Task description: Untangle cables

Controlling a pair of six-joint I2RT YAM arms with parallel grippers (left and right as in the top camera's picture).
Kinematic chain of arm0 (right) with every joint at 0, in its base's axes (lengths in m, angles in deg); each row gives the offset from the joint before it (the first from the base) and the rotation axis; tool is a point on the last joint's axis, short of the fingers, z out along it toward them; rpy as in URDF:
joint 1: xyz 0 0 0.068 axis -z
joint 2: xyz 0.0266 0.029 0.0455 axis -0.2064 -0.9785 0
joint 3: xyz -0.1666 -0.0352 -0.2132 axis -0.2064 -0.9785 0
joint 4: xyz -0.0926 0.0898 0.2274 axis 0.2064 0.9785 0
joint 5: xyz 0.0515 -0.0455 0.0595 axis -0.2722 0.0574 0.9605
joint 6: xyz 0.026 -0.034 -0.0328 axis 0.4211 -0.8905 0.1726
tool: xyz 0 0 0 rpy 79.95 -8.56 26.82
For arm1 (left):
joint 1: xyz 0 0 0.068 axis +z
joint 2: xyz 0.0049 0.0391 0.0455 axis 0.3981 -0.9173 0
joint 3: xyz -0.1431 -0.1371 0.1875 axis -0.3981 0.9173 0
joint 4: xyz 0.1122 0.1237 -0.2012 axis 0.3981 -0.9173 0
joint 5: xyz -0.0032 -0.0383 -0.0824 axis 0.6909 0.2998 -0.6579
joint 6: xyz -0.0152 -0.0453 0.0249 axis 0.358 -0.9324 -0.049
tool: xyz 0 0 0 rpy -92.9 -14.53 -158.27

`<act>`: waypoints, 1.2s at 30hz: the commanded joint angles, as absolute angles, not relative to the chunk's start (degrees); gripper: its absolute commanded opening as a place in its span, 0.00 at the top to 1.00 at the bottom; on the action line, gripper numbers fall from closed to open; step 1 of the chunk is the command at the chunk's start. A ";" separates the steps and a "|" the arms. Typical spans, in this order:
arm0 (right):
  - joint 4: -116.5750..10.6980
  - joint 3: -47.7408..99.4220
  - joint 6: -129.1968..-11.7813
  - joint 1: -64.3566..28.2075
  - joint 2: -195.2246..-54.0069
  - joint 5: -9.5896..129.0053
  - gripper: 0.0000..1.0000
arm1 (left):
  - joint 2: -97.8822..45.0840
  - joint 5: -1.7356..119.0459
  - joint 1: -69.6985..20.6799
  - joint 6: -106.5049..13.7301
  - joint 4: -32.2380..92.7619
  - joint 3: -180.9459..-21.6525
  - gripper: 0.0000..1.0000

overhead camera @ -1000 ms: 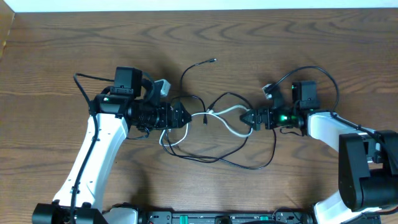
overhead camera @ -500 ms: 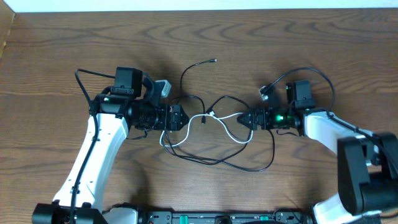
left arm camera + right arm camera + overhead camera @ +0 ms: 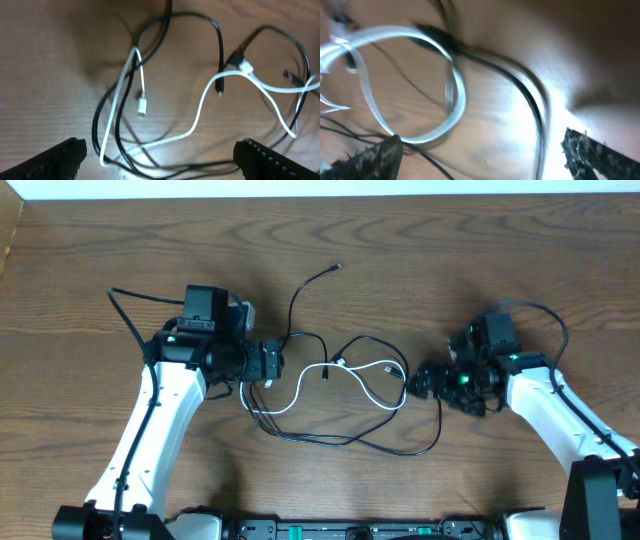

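The black cable (image 3: 438, 425) and white cable (image 3: 199, 111) lay looped across each other at mid-bench (image 3: 480, 260), between left gripper (image 3: 268, 366) and right gripper (image 3: 420, 380); both jaws stood wide, empty. The left wrist and overhead views resolved the crossings and a white plug; the right wrist view was blurred.

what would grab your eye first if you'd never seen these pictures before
A tangle in the middle of the wooden table: a white cable looped through a longer black cable. The left claw and the right claw sit on either side of the tangle, both open and holding nothing.
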State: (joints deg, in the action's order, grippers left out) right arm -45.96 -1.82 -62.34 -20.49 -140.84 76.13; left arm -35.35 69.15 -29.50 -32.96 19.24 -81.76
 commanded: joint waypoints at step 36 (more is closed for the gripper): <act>-74.28 4.04 -57.31 -40.23 -148.45 50.17 0.45 | -36.31 70.50 -17.15 -41.57 21.07 -81.58 0.02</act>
